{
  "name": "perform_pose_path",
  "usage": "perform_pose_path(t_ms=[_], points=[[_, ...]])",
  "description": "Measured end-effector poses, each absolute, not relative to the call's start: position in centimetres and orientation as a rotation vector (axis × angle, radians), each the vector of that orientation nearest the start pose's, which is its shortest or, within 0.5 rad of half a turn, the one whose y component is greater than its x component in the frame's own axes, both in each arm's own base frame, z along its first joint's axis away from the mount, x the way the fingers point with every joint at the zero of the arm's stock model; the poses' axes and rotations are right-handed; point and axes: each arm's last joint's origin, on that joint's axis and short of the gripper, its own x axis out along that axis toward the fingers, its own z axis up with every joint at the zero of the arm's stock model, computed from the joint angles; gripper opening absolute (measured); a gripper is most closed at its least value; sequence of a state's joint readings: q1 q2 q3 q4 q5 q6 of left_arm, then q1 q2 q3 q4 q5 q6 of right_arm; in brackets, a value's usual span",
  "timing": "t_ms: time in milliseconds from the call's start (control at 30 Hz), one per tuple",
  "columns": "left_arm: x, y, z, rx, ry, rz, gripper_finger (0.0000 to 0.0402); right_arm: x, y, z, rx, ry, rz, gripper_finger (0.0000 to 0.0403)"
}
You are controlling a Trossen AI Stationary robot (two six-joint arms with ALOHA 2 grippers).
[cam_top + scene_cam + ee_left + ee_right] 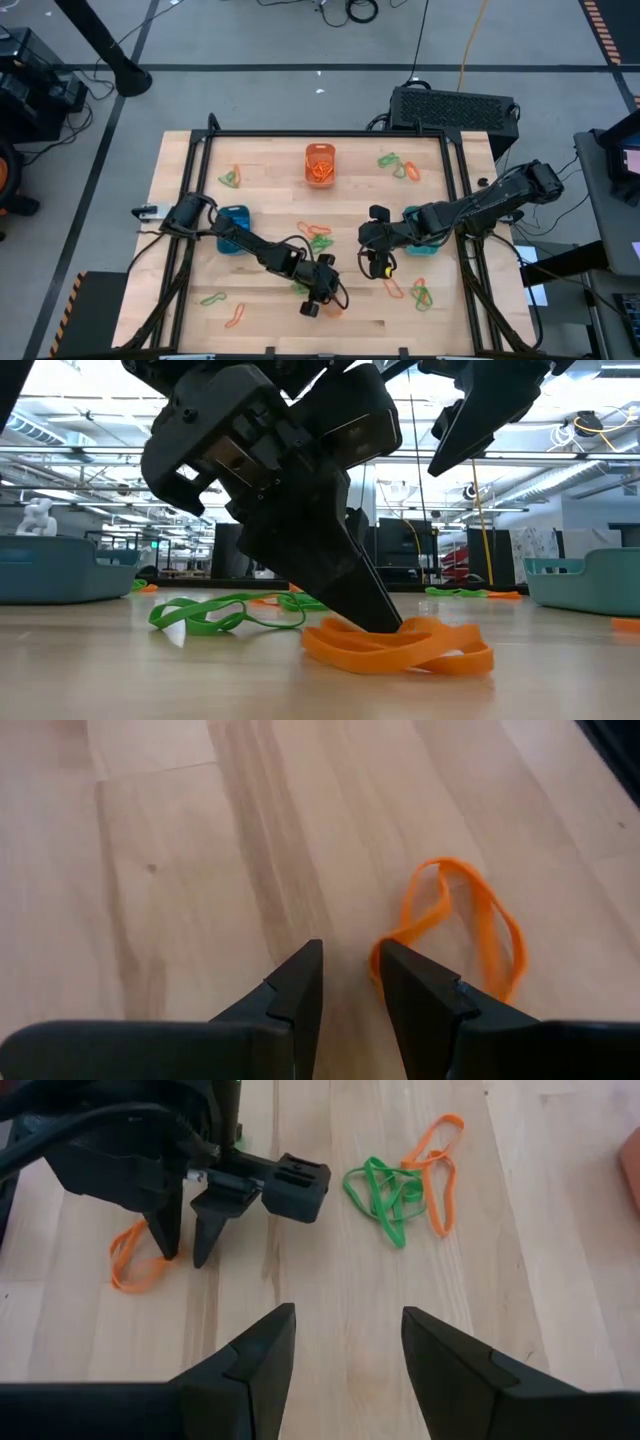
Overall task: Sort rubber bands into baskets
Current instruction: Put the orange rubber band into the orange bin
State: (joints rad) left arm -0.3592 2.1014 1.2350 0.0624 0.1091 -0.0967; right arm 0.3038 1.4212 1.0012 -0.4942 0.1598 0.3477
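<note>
My left gripper [350, 955] stands open, low over the table near its front middle [320, 300]. An orange rubber band [460, 925] lies flat on the wood beside one of its fingers; nothing is between the fingers. My right gripper [345, 1315] hangs open above the table [378, 268], right of the left one, touching nothing. A tangle of green and orange rubber bands [395, 1195] lies between the arms. The orange basket [320, 163] stands at the far middle and the blue basket [232, 228] at the left. The teal basket [412, 216] is partly under the right arm. My left gripper meets the orange rubber band with one fingertip [392, 960] only, at the band's far end. The finger slants down from the table's left onto it [385, 628]. The band lies slack and flat on the table, outside the gap between the fingers.
More loose rubber bands lie about the table: far left [230, 178], far right [398, 165], near left [212, 298] and near right [420, 293]. A green band [200, 615] lies just behind the left gripper. A black frame [330, 133] borders the table.
</note>
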Motion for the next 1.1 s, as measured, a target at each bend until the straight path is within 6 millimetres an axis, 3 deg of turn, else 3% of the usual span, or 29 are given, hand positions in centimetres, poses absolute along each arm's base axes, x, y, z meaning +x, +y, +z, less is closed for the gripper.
perform_pose_path(t_ms=[367, 1100], points=[[40.3, -15.5, 12.8, 0.01, 0.772, -0.415, 0.0109, 27.6, 8.2, 24.3, 0.114, 0.898, -0.022, 0.0176], [39.4, -15.0, 12.0, 0.043, 0.92, -0.352, 0.0109, 27.6, 8.2, 24.3, 0.115, 0.895, -0.021, 0.0176]])
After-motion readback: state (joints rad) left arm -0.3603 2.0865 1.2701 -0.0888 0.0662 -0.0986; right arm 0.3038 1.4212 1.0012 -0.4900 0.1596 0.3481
